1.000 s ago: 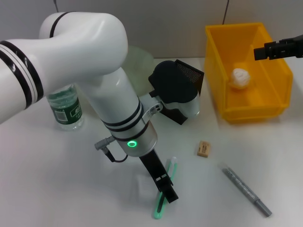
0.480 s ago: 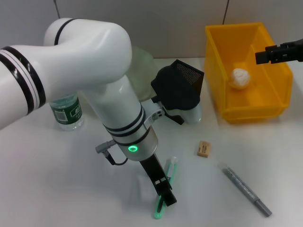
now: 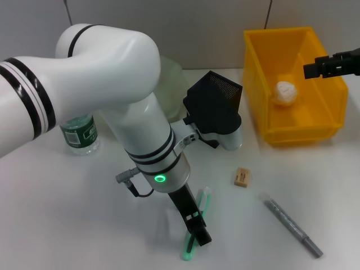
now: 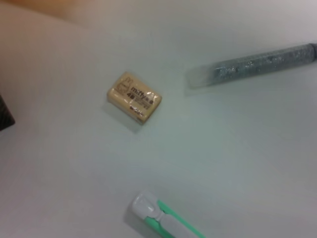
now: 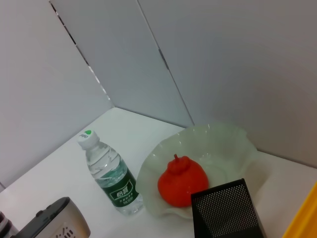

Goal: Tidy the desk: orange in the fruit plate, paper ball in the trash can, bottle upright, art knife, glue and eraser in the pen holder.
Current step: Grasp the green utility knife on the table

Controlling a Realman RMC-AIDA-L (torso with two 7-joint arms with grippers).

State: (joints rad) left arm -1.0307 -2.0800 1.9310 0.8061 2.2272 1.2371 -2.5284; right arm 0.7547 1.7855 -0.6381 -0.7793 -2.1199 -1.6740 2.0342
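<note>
White desk (image 3: pixel 84 225) runs up to a grey panelled wall. Low over its near edge, the left gripper (image 3: pixel 198 229) points down at the green art knife (image 3: pixel 198 220), its fingers at the handle; they are open, not gripping it. Just beside lies the tan eraser (image 3: pixel 242 177), and further right the grey glue pen (image 3: pixel 292 226). Behind the left arm stands the black mesh pen holder (image 3: pixel 220 93). An upright bottle (image 5: pixel 111 178) stands near the fruit plate (image 5: pixel 228 144), which holds the orange (image 5: pixel 182 181). At the far right, the yellow trash can (image 3: pixel 264 79) contains the paper ball (image 3: pixel 285 93), with the right gripper (image 3: pixel 332 63) above it, fingers' state unclear.
</note>
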